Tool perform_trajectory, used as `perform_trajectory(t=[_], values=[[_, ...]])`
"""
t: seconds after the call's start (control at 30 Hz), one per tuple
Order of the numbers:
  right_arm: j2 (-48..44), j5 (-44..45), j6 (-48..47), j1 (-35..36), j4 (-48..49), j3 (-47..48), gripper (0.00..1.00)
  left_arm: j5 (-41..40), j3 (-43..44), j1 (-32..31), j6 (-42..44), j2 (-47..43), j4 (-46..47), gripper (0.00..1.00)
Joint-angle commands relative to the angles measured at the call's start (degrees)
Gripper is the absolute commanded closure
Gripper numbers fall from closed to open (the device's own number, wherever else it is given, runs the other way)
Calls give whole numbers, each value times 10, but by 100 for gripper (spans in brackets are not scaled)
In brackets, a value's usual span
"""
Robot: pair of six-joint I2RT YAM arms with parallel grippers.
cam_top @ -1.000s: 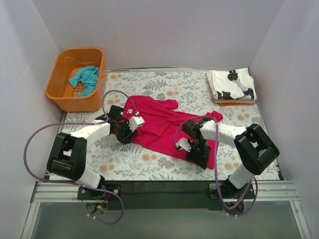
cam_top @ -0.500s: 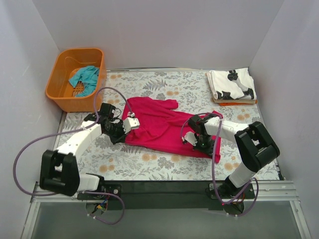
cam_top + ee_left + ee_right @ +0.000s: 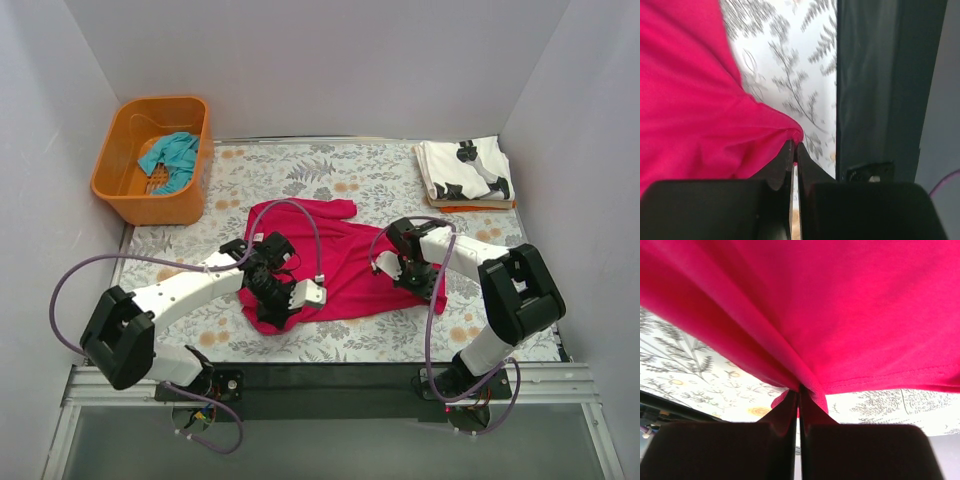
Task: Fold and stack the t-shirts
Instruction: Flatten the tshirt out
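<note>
The magenta-red t-shirt (image 3: 335,260) lies on the floral table in the middle. My left gripper (image 3: 272,302) is shut on its near-left edge; the left wrist view shows the cloth (image 3: 705,115) pinched at the fingertips. My right gripper (image 3: 412,272) is shut on the shirt's right side; the right wrist view shows the cloth (image 3: 840,305) stretched above the jaws. The white t-shirt with black marks (image 3: 465,171) lies folded at the back right. The teal t-shirt (image 3: 168,157) lies crumpled in the orange basket (image 3: 120,190).
The basket stands at the back left corner. A dark strip (image 3: 330,375) runs along the table's near edge, seen close in the left wrist view (image 3: 880,85). White walls close in the left, back and right sides. Purple cables loop over both arms.
My left gripper has carried the shirt's left edge toward the near middle, bunching the cloth. My right gripper has moved back and right with its hold, pulling the shirt's right side.
</note>
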Motion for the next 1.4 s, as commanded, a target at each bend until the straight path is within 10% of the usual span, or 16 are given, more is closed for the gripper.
perform_trajectory(t=[0.0,0.3,0.83,1.03,1.23,1.37], values=[[-5,6,-16,-16,-7,22,99,31,38,-12,-75,26,61,98],[8,-8,-31,-37,-3,23,99,-83,-70,-6,-34,-77,77,58],[13,-13,-31,-53,-6,28,99,-133,-174,-5,-12,-75,191,51],[14,-18,-40,-56,-6,17,97,-154,-209,-5,-3,-51,215,81],[-17,-8,-56,-56,-16,-26,36,-144,-202,-5,-10,-66,189,100],[-51,11,-65,-62,-22,-48,35,-144,-199,-5,-16,-70,178,100]])
